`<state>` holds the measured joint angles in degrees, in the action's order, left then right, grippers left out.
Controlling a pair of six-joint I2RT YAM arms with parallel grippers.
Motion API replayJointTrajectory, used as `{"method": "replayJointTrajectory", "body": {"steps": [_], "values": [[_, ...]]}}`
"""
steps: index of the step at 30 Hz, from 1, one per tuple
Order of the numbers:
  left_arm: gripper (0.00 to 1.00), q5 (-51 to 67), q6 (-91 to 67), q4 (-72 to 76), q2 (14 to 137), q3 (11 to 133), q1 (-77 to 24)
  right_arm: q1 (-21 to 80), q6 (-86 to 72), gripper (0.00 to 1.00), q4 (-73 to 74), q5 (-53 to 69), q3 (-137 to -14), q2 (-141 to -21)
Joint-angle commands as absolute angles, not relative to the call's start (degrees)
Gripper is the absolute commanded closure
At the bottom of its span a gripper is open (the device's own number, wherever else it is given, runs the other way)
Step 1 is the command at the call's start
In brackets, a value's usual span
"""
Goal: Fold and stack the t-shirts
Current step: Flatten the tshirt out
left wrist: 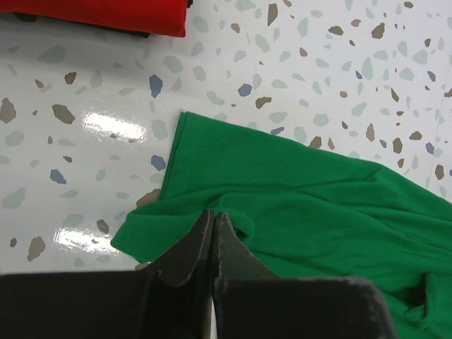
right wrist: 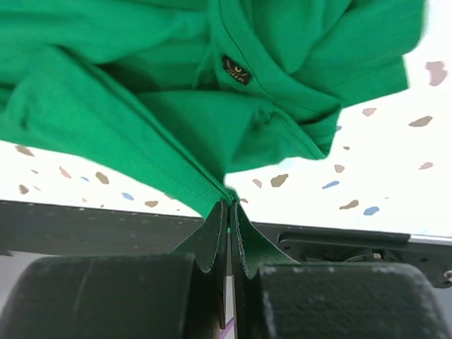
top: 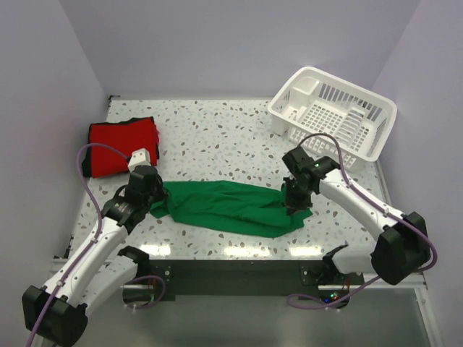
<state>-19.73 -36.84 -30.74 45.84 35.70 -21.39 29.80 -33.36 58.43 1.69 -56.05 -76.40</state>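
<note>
**Left gripper (top: 154,202) and right gripper (top: 295,204) both clamped on the green shirt (top: 231,208)**

From my station I see the left gripper (left wrist: 213,215) at the shirt's left end. Its fingers are pressed flat together with no gap. In the left wrist view the green shirt (left wrist: 318,212) puckers right at the tips, so I read it as a pinch on a fold near that edge.

The right gripper (right wrist: 229,208) is at the opposite end and also fully closed. Its wrist camera shows this plainly: a ridge of the green shirt (right wrist: 141,106) runs taut down into the shut fingers, gripped between them. A small black label (right wrist: 236,70) shows at the collar just past the pinch.

The green shirt lies rumpled in a long band across the near middle of the table (top: 217,137), stretched between the two grippers. It is bunched rather than spread flat.

The red shirt (top: 121,147) sits folded at the far left of the table, only a small gap away from the green one. Its edge shows at the top of the left wrist view (left wrist: 106,14). The basket (top: 333,112) stands at the far right corner, apart from both shirts.
</note>
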Motion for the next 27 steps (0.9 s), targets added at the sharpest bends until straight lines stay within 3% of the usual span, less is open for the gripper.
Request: {"method": "replayJointTrajectory", "body": {"steps": [1,11,21,25,27], "values": [[1.00,-20.57,-36.91,-29.62,45.44,36.48,-21.01,29.53,-33.05,1.00,65.38,-1.40,-61.69,-73.30],[1.00,-19.86,-34.46,-22.87,49.38,40.16,-21.01,28.66,-29.98,1.00,67.41,-7.73,-78.89,-76.90],[1.00,-24.52,-28.66,-19.51,63.09,68.42,-20.74,25.66,-23.65,1.00,68.12,-16.33,-112.73,-85.25],[1.00,-26.54,-28.30,-21.53,63.20,77.15,-20.39,25.49,-21.11,1.00,65.93,-19.16,-128.28,-86.13],[1.00,-27.68,-28.39,-21.71,61.36,80.23,-20.30,25.58,-19.52,1.00,61.28,-19.86,-130.33,-84.04]]}}
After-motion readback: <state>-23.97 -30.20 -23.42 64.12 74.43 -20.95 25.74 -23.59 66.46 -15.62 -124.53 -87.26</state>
